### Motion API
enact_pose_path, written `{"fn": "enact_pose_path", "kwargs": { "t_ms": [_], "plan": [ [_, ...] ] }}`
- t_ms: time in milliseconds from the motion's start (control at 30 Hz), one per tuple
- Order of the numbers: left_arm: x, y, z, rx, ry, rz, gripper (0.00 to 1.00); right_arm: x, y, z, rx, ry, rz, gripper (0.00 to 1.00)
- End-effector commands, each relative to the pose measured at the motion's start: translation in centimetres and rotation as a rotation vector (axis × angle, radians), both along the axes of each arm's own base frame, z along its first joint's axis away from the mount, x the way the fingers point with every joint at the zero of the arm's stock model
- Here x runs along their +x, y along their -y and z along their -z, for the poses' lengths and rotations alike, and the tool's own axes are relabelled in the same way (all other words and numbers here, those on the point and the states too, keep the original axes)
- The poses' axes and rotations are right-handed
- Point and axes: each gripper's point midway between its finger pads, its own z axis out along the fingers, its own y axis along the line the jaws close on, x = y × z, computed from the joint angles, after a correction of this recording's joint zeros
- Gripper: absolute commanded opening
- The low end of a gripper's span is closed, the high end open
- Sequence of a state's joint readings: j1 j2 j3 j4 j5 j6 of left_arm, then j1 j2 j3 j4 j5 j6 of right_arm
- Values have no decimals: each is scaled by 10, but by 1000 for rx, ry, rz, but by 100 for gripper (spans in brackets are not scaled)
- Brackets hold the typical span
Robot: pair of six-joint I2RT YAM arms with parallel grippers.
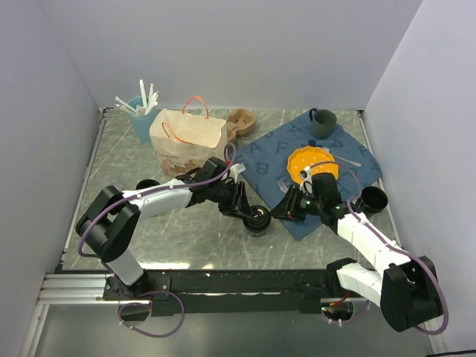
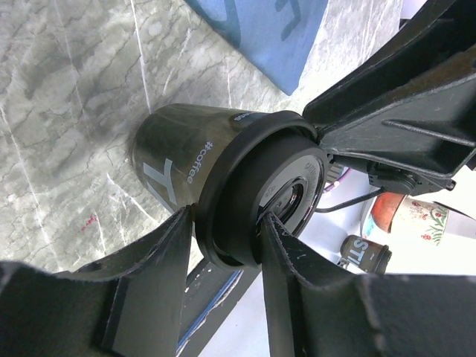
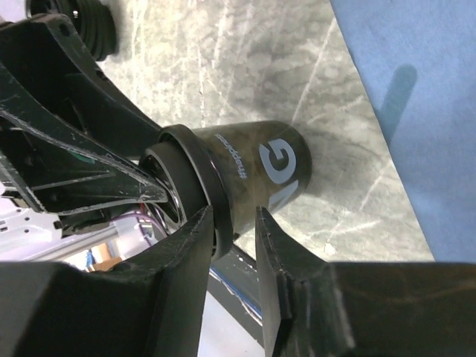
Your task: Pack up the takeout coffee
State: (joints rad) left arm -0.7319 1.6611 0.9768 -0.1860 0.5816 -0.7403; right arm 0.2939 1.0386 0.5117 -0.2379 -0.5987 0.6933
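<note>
Near the middle of the grey, marble-veined table (image 1: 149, 238), a little toward 6 o'clock, the takeout coffee (image 1: 258, 220) stands upright. It is a glossy dark cylinder with smooth walls and pale lettering that includes "#coffee". It is capped by a matte black round lid (image 2: 286, 175) with a thick rim.

From 10 o'clock the left gripper (image 2: 227, 223) reaches in. Its two flat black fingers are pressed onto the lid's rim, one on the wall side and one on the lid's top. From 3 o'clock the right gripper (image 3: 235, 216) meets the same rim on the opposite side. Its fingers stand narrowly apart and seem to nip the rim edge, though the contact is half hidden.

At 11 o'clock of the coffee, well apart, stands a creased brown paper bag (image 1: 187, 135) with orange loop handles. Beside the bag, at its 10 o'clock, a light-blue cup (image 1: 140, 123) holds white sticks.

At 2 o'clock a blue cloth (image 1: 271, 152) printed with letters carries a round orange plate (image 1: 312, 162) and a teal mug (image 1: 323, 123). An open black cup (image 1: 372, 199) sits at the cloth's 4 o'clock edge.
</note>
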Motion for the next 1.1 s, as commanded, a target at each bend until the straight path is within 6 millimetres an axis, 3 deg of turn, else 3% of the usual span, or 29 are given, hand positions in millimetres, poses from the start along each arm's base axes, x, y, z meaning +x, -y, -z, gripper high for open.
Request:
{"fn": "enact_pose_path", "kwargs": {
  "t_ms": [0,100,167,200,233,333,467,600,700,767,800,900,1067],
  "plan": [
    [-30,-81,107,474,-103,-35,43,12,-8,-10,39,56,-35,35],
    [-30,-81,108,477,-105,-36,43,9,-8,1,48,37,-29,30],
    [-31,-81,109,481,-110,-35,43,1,-3,23,23,-14,-6,19],
    [-32,-83,112,489,-113,-36,43,4,-4,27,36,10,3,17],
    [-33,-83,113,490,-117,-36,43,-10,0,48,39,-47,27,16],
    [-38,-89,118,509,-134,-35,43,-22,4,79,21,-101,31,14],
    [-43,-96,123,534,-151,-37,43,-29,9,94,3,-146,64,12],
    [-38,-87,114,495,-142,-44,43,-29,8,83,12,-127,52,14],
    [-31,-80,104,475,-124,-51,44,-11,7,48,2,-52,37,20],
    [-29,-76,98,461,-118,-48,44,-11,7,33,-14,-53,15,28],
    [-27,-74,94,448,-111,-47,45,-2,4,14,-10,-17,4,31],
    [-22,-66,80,415,-94,-49,46,3,5,-7,-31,10,-17,36],
    [-12,-51,57,350,-69,-50,50,3,9,-22,-78,47,-55,40]
  ]
}}
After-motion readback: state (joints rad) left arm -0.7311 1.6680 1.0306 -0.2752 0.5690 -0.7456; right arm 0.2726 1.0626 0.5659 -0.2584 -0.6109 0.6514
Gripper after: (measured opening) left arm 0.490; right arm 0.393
